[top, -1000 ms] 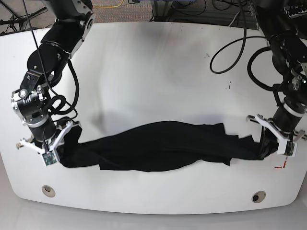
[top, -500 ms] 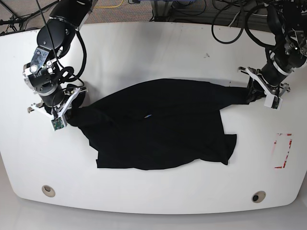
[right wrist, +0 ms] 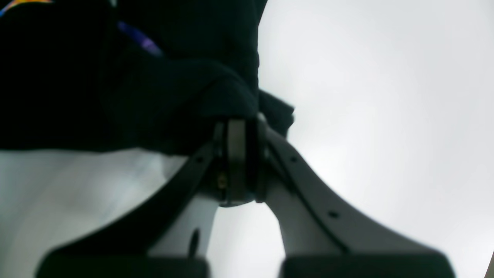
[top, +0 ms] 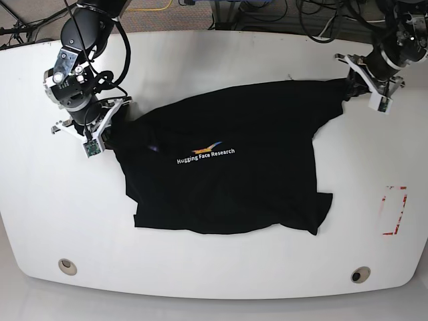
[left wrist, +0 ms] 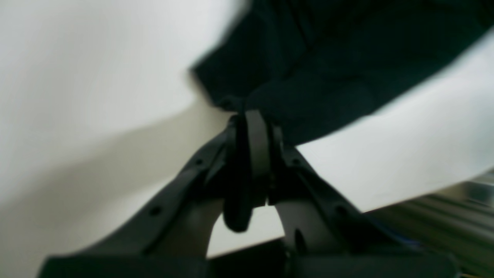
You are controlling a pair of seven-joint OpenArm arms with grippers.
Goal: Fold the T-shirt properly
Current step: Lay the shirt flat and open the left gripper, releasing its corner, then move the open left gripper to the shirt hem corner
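T-shirt spread across the middle of the table, printed side up, small white logo text and an orange mark on the chest. Pulled taut along the far edge between both arms. Left gripper at the far right of the base view, jaws clamped tight on a bunched corner of black cloth. Same pinch in the left wrist view, fabric fanning away from the closed fingertips, blurred. Right gripper at the base view's left, jaws likewise pressed together on the other corner. Confirmed close up, cloth bulging over the tips. Near hem lying rumpled, bottom right corner curled. Red marking on the table's right, well apart from the shirt.
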